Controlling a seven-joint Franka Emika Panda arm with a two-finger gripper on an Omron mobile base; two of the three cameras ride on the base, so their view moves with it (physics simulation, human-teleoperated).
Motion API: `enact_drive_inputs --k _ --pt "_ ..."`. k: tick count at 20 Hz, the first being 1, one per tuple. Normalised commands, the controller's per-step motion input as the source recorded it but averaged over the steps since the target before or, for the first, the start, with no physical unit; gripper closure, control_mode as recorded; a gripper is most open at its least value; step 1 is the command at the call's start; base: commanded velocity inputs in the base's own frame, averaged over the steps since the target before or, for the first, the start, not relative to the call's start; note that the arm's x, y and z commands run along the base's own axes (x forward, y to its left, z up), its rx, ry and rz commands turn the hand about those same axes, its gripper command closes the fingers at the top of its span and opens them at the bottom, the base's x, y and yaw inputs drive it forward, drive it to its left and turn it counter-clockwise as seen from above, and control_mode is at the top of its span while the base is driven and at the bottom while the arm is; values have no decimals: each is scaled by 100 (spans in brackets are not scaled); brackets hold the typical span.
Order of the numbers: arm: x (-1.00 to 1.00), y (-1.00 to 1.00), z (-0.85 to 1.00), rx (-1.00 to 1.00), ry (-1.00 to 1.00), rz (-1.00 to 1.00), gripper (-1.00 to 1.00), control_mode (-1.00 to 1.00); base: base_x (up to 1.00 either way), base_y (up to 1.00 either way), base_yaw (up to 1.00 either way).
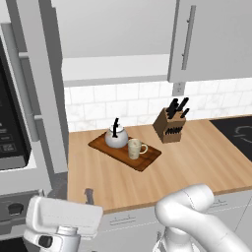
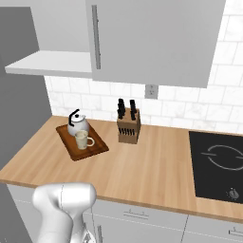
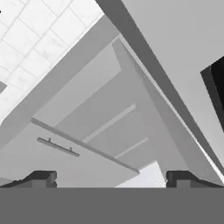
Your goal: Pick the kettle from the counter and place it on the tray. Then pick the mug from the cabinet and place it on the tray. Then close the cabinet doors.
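Silver kettle (image 1: 116,137) and beige mug (image 1: 135,148) stand touching on the tray (image 1: 146,160), far left on the worktop (image 1: 197,157). The tool (image 3: 109,178) has its fingertips apart, empty.

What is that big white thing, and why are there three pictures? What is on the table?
The white thing is a robot arm in a pretend kitchen. Two pictures come from cameras behind it, left and right. The third comes from its hand, looking up at the cabinet; its gripper is open and holds nothing. On the wooden counter lies a brown tray with a silver kettle and a beige mug on it. A knife block stands nearby. The cabinet doors are not yet closed.
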Motion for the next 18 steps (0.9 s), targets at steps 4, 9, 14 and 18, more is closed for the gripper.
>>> enact_drive_inputs --k 4,9,14,18 --pt "-10 42 43 0 -3 0 -100 -100 0 0 0" --pt "0 46 43 0 0 0 -100 -100 0 0 0" --pt "0 13 44 1 3 -3 -100 -100 0 0 0" --pt "-4 -27 9 18 0 -18 -100 -100 0 0 0"
